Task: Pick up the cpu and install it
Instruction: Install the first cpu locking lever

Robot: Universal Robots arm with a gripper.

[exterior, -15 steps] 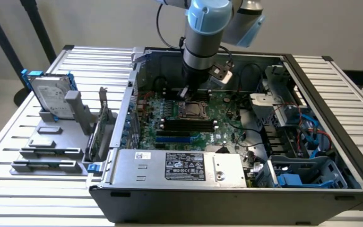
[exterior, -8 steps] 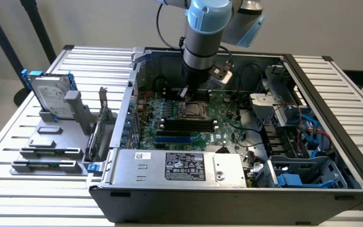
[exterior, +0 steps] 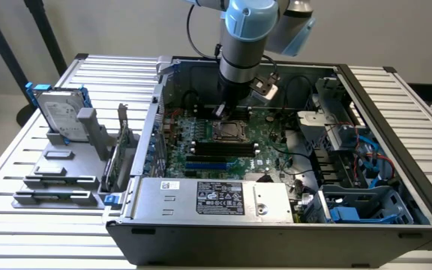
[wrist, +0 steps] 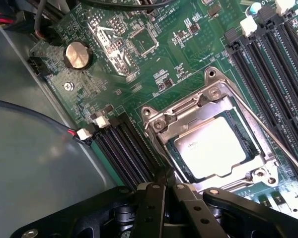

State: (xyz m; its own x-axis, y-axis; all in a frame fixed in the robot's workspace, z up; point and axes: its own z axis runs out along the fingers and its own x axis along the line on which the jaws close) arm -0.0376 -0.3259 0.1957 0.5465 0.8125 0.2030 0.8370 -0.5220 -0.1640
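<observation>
I see the arm reaching down into the open computer case [exterior: 276, 225], which lies on its side on the slatted desk [exterior: 21, 169]. The hand [wrist: 165, 184] hangs low over the green motherboard [wrist: 154, 64], its two black fingers [wrist: 151, 203] pressed together with nothing between them.

The cpu [wrist: 211, 148] sits in the socket frame [wrist: 208, 134] on the motherboard, its dull silver top facing up, bordered by the metal rim of the frame. My fingertips are just beside the rim of that frame, apart from the cpu itself; I cannot tell whether they touch the rim. In the exterior view the socket frame [exterior: 228, 130] lies directly below the hand [exterior: 224, 110], toward the middle of the board.

Black memory slots [wrist: 124, 148] run beside the frame on one side, and a second bank of slots [wrist: 273, 59] on the other. A round coin battery [wrist: 77, 54] sits further off on the board.

Outside the case, toward the desk's edge on the exterior view's left, a grey holder [exterior: 66, 174] carries a silver hard drive [exterior: 60, 115] with blue rails, standing upright. A labelled metal power supply box [exterior: 216, 198] fills the near edge of the case.
</observation>
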